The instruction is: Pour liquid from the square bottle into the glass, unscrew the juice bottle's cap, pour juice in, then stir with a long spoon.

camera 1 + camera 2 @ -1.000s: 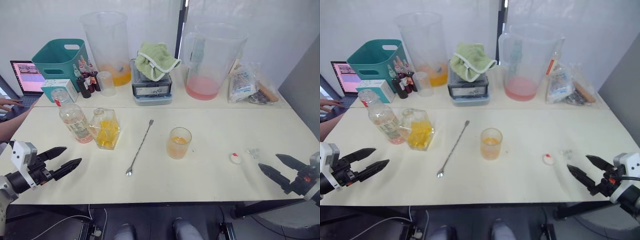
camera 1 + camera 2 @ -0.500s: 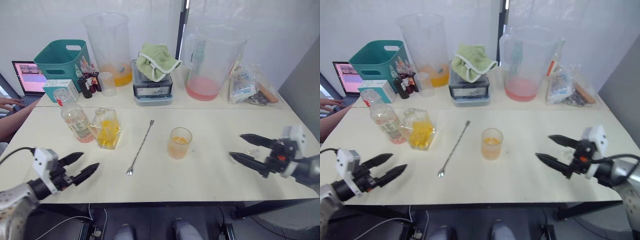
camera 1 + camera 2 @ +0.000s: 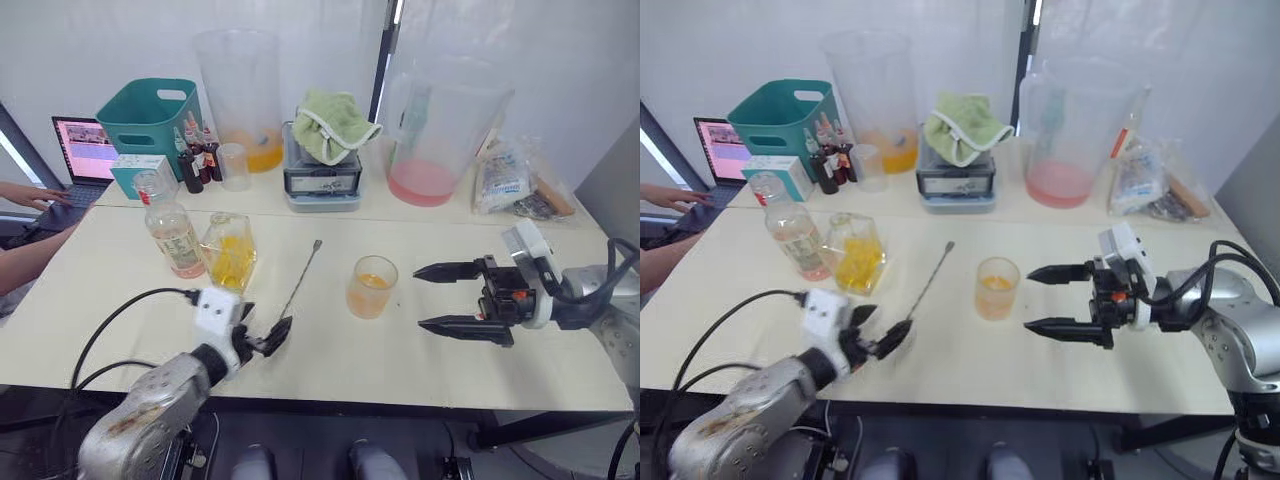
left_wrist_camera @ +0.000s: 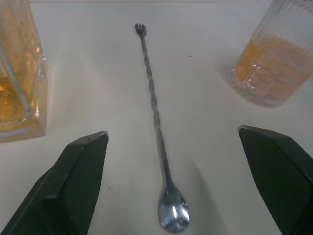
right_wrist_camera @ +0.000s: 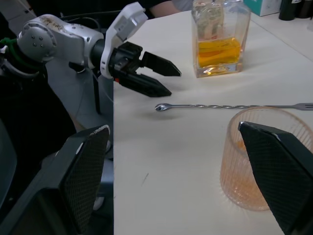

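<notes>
Stretching across the head views is a pale cream table (image 3: 420,370) made of two tops pushed together, set against a white wall with a dark vertical post behind it. The left gripper (image 3: 880,340) hovers low near the table's front edge, its two black fingers spread wide. Just ahead of those fingertips, between them in the left wrist view, lies the long thin silver bar spoon (image 4: 156,122), flat on the table, its small bowl nearest the fingers and its forked end pointing away. Beyond the left finger stands the square clear glass flask with yellow-orange liquid (image 3: 229,252), and just beside it the slim clear plastic juice bottle with pinkish drink and a fruit label (image 3: 174,228), its neck uncapped.

The right gripper (image 3: 438,298) is held level above the table with its black fingers wide apart, pointing toward the small clear ribbed glass holding orange liquid (image 3: 371,286), which stands just beyond the fingertips and close to the far end of the spoon's handle.

Along the rear tabletop sit a teal plastic basket (image 3: 148,115), a cluster of small dark dropper bottles (image 3: 198,158), a small measuring cup (image 3: 235,166), two tall clear pitchers, one with an orange residue (image 3: 242,95) and one with pink liquid (image 3: 442,130), a grey scale (image 3: 321,178) topped by a folded green cloth (image 3: 333,122), and crumpled plastic bags (image 3: 508,178). At the far left an open laptop (image 3: 82,155) shows, with a person's hand (image 3: 25,193) at it.
</notes>
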